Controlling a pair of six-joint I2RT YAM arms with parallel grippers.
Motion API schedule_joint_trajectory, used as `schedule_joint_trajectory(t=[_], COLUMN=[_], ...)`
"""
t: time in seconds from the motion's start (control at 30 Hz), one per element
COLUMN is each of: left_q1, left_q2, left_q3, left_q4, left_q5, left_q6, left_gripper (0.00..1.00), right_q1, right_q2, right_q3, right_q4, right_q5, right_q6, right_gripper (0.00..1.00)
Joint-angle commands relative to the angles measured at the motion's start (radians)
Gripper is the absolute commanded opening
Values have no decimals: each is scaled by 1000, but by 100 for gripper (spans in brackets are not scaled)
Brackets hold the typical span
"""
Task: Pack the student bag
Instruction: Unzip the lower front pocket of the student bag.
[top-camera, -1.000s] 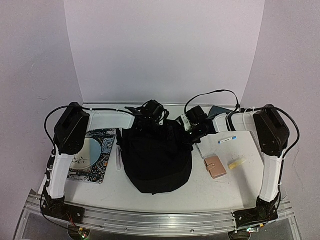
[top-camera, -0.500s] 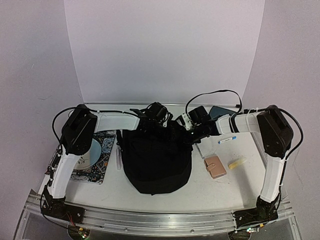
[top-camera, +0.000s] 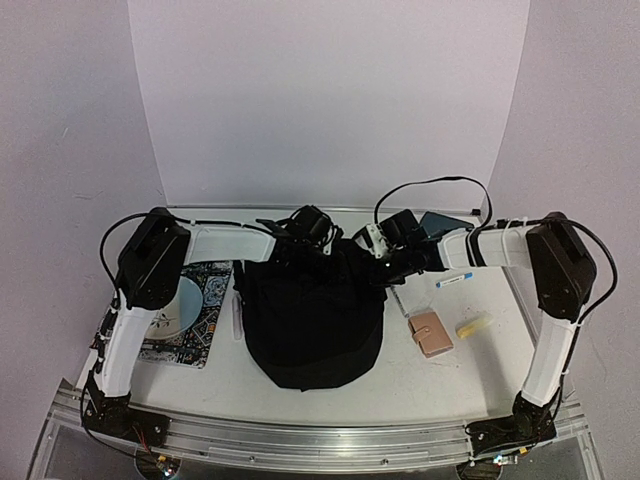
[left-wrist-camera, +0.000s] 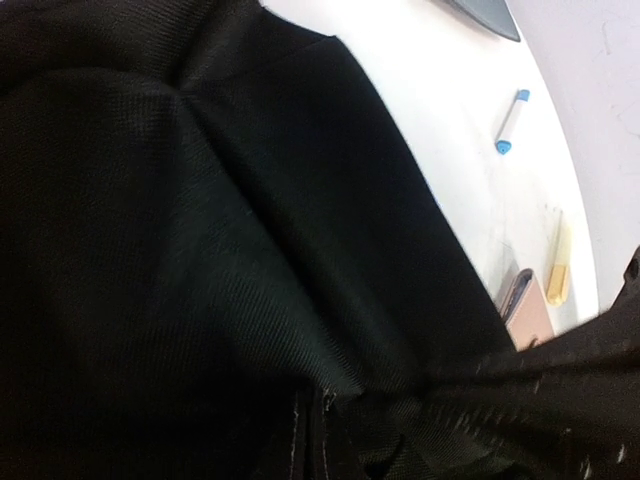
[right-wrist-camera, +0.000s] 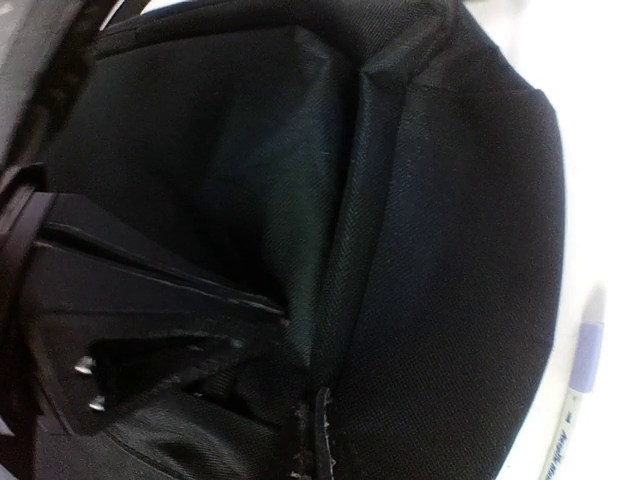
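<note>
Nearest the arm bases lies the rounded bottom of the student bag (top-camera: 312, 320); it is a soft black heap flat on the table, reaching from there up to both claws at its far rim. On the near right of the right claw (top-camera: 380, 260) sit a pink wallet (top-camera: 431, 333) and a yellow stick (top-camera: 474, 324); on the near left of the left claw (top-camera: 310, 243) is a patterned mat (top-camera: 205, 315); a blue-capped pen (top-camera: 454, 281) lies just right of the right claw. The left claw is closed tight; its own camera shows black cloth gathered into a fold at the tips, so I judge it pinches the rim. The right claw is closed too, with a seam of the bag bunched at its tips. Whether the mouth is unzipped I cannot tell.

The step looks like spreading the opening; both pinches should rise together, then draw apart slowly, since thin cloth can slide out of closed jaws; the bag's bottom should stay planted so the mouth gapes upward.
</note>
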Motion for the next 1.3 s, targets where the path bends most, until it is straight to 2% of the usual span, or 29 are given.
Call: schedule_joint_trajectory(t=[0.0,0.37,0.67,0.93,1.2,1.27], left_q1=[-4,18,73,120,85,72], left_q2=[-182,-429,-549,-663,-703,-723], left_q3=[-87,-345,-517,-684,-776,-772], left_q4=[19,19,16,-66,-51,-31], left_q5=[-113,-272,-350,-527,-440,-411], left_q6=[-3,8,6,-4,-12,-1], left_gripper=[0,0,0,0,0,2], right_q1=[-12,-81,-97,-119,-116,-109], right_q2=[-65,-69,-68,-71,-92,-112], right_q3=[-28,-84,-63,-67,-43,-31], right_q4=[-42,-73,-77,-81,-83,-83], right_q5=[76,144,141,140,57,25], right_q6=[5,0,-23,-30,-82,-101], right_gripper=[0,0,0,0,0,4])
